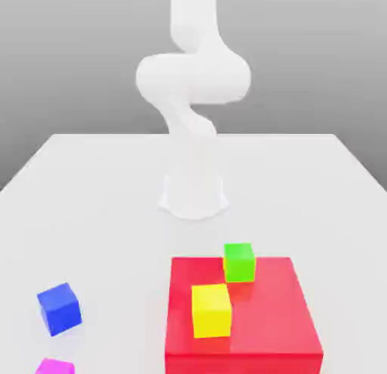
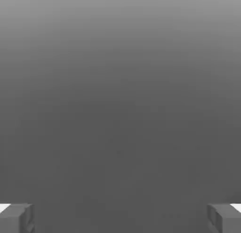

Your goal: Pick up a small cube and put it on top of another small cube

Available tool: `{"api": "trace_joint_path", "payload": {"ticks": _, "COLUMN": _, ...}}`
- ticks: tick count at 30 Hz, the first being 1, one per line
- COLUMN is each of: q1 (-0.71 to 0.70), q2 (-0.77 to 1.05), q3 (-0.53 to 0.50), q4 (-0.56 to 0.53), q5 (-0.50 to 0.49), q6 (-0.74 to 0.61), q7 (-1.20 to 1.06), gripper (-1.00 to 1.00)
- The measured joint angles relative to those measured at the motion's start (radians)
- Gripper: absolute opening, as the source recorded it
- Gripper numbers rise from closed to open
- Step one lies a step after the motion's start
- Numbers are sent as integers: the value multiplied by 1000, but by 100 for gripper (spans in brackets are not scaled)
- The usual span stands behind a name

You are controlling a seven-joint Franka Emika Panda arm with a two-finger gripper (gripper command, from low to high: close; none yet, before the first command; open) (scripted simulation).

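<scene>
No text, label, brand, number or sign can be read anywhere in either view. The faces of the cubes, the block beneath two of them, the arm and the tabletop are seen to be plain and unmarked.

Exterior view faces the arm (image 1: 193,85) across the table (image 1: 91,183) from above

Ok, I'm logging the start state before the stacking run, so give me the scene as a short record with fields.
surface: white table
arm: white, upright at the table's middle
gripper: open, nothing between its fingertips
red block: large and flat, near edge
green cube: on the red block
yellow cube: on the red block
blue cube: on the table
magenta cube: cut off by the frame
</scene>
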Motion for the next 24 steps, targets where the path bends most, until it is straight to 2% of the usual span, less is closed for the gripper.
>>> {"api": "trace_joint_path", "payload": {"ticks": 14, "q1": 6, "q2": 513, "q3": -151, "q4": 55, "q5": 109, "q6": 118, "q7": -151, "gripper": 0}}
{"api": "trace_joint_path", "payload": {"ticks": 24, "q1": -59, "q2": 875, "q3": -189, "q4": 93, "q5": 185, "q6": 200, "q7": -257, "gripper": 0}}
